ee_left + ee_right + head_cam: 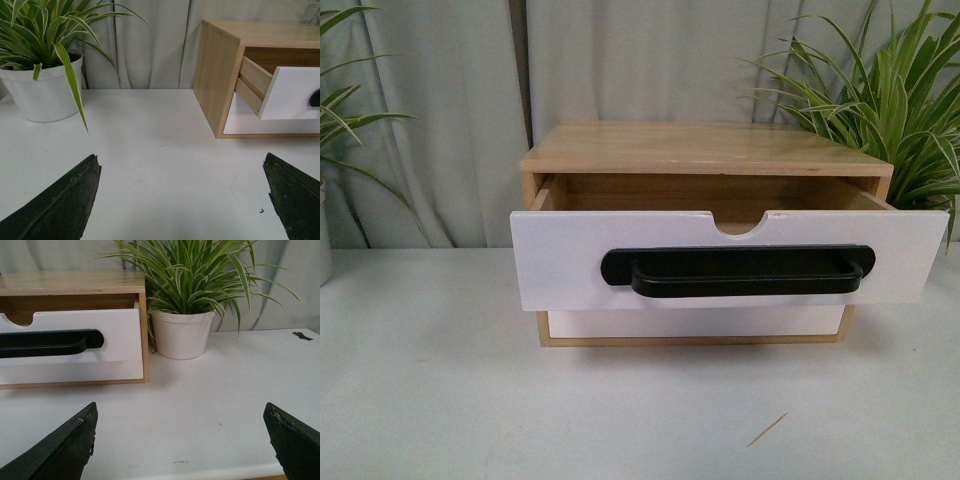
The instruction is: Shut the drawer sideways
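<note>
The drawer is pulled out of a light wood cabinet in the middle of the white table. It has a white front, a long black bar handle and a semicircular notch in its top edge. Its wood side shows in the left wrist view, its front and handle in the right wrist view. Neither arm shows in the front view. My left gripper is open and empty over bare table left of the cabinet. My right gripper is open and empty over the table right of it.
A plain white drawer front without a handle sits below the open one. A potted plant in a white pot stands left of the cabinet, another close to its right side. Grey curtains hang behind. The table's front edge is near my right gripper.
</note>
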